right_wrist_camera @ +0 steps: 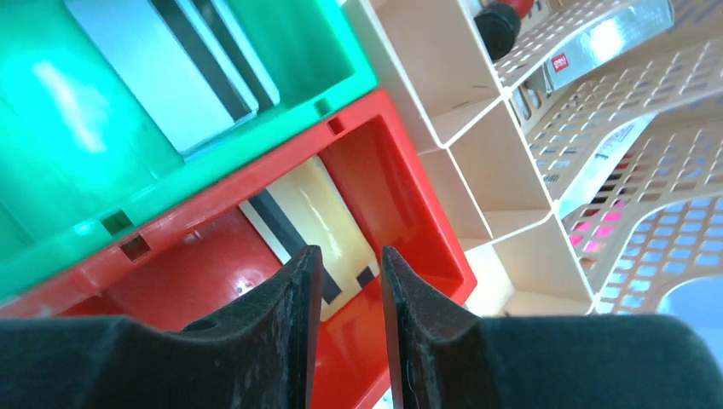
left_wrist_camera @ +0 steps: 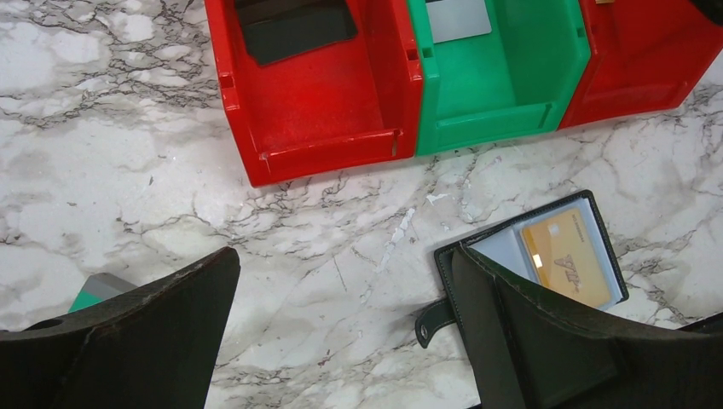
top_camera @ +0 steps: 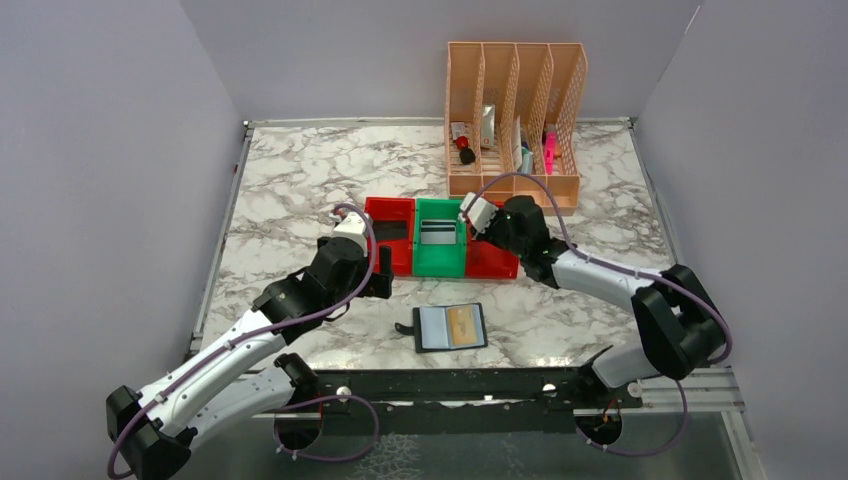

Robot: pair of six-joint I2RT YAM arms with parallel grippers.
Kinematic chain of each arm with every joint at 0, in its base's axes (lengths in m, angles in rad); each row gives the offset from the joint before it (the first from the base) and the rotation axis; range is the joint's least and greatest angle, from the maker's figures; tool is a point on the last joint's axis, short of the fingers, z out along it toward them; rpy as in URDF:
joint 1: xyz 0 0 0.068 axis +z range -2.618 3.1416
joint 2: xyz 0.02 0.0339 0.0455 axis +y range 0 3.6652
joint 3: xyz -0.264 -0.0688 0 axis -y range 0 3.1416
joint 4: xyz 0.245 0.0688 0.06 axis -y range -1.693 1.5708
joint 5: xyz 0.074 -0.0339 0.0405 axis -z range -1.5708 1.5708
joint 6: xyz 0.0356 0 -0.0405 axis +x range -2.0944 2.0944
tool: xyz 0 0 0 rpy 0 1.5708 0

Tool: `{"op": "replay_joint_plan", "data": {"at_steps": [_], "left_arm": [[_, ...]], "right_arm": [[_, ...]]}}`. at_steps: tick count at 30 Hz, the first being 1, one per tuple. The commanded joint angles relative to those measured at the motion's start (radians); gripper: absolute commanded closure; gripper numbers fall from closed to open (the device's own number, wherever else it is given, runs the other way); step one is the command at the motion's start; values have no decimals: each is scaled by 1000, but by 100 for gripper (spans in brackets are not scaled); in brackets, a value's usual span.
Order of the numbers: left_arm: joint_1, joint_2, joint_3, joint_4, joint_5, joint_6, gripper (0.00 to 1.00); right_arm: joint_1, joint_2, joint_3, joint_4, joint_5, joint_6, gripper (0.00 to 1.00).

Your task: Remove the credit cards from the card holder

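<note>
The card holder (top_camera: 450, 327) lies open and flat on the marble near the front edge, strap tab to the left, with a gold credit card (top_camera: 462, 324) in its right pocket. In the left wrist view the card holder (left_wrist_camera: 503, 245) and the gold card (left_wrist_camera: 567, 256) sit beside the right finger. My left gripper (left_wrist_camera: 345, 264) hangs open over bare marble just left of the holder (top_camera: 380, 280). My right gripper (right_wrist_camera: 351, 260) hovers over the right red bin (right_wrist_camera: 401, 196), jaws apart with nothing between them. A cream card (right_wrist_camera: 320, 213) lies in that bin below the fingers.
Three bins stand in a row: a left red bin (top_camera: 390, 240) with a dark card (left_wrist_camera: 294, 30), a green bin (top_camera: 440, 255) with a grey card (right_wrist_camera: 162, 68), and the right red bin (top_camera: 495, 262). A tan slotted organizer (top_camera: 515, 110) stands behind them.
</note>
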Motion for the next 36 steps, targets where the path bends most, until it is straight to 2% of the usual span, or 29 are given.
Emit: {"op": "replay_joint_plan", "data": {"at_steps": [1,3,6,8,12,21,36], "left_arm": [[2,3,6,-1,10,11,1],[2,3,5,-1,6,11,1],[2,4,4,-1,4,10,1],[2,8,5,-1,6,10,1],[2,19,5,0,9,11,1],[2,20,4,-2,-2,11,1],[2,25,5,-1,-4,13,1]], "right_arm": [[1,-80,27,3,18,407,68],[1,-100,46,-67,32,623,77],[1,-85,106,-273,91,902,78],[1,-61,125,-363,95,984,78],[1,-2,141,-419,148,1105,81],[1,170,218,-398,164,1170,87],[1,291,234,-318,257,1216,87]]}}
